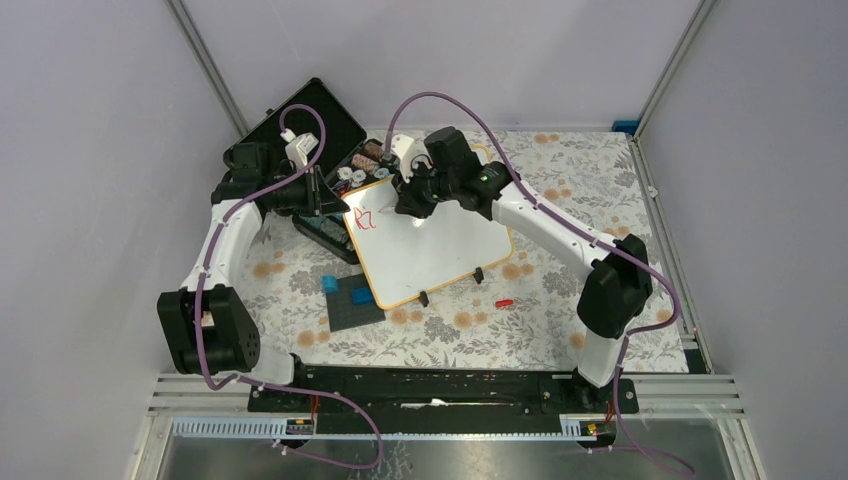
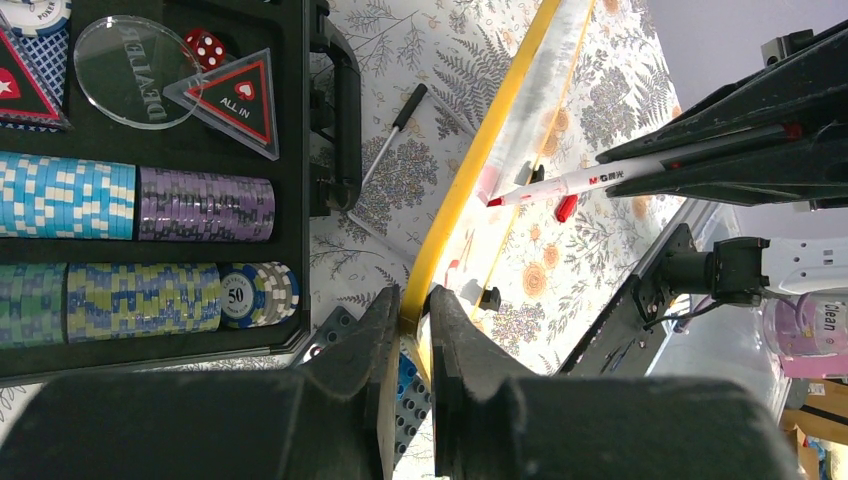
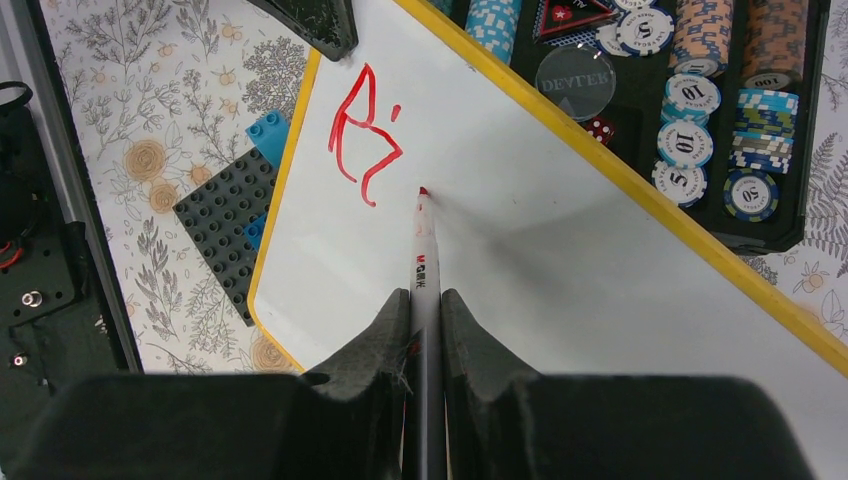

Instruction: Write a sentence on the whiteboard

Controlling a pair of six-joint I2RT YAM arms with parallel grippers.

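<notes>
The whiteboard (image 1: 430,250) is propped at a slant over the floral desk (image 1: 580,180), its far edge overlapping an open poker-chip case (image 1: 310,125). The left claw (image 2: 413,300) is pinched tight on the whiteboard's yellow frame at its left corner. The right claw (image 3: 425,300) is closed around a red marker (image 3: 422,250), whose tip touches the whiteboard just beside the sentence (image 3: 358,140), which reads only "Ri" near that corner.
</notes>
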